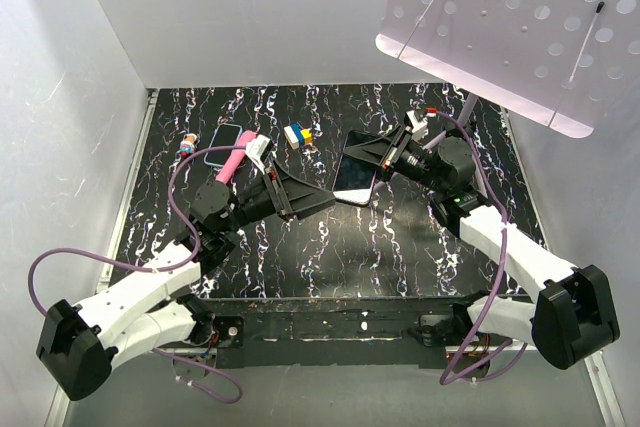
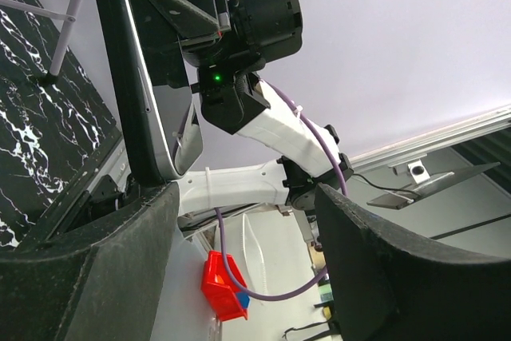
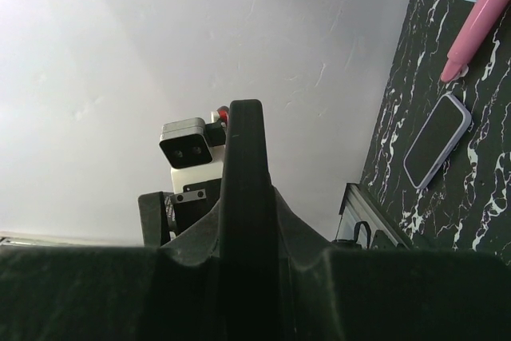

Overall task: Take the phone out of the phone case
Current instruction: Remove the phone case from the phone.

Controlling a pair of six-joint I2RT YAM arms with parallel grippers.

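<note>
My right gripper (image 1: 385, 154) is shut on the phone case (image 1: 362, 145) and holds it tilted above the middle of the table. The silver-edged phone (image 1: 354, 179) is in the black case. In the left wrist view the phone's silver edge (image 2: 152, 117) runs down beside the black case (image 2: 105, 45). My left gripper (image 1: 325, 199) is open at the phone's lower corner. Its left finger (image 2: 96, 269) sits just under the phone's end, and nothing is between the fingers (image 2: 383, 277). In the right wrist view the case (image 3: 243, 197) stands edge-on between the shut fingers.
A second phone (image 1: 222, 144), a pink object (image 1: 235, 162), a small figurine (image 1: 187, 143) and a yellow-blue-white block (image 1: 297, 134) lie at the back of the table. A white perforated panel (image 1: 520, 17) overhangs the back right. White walls enclose the table.
</note>
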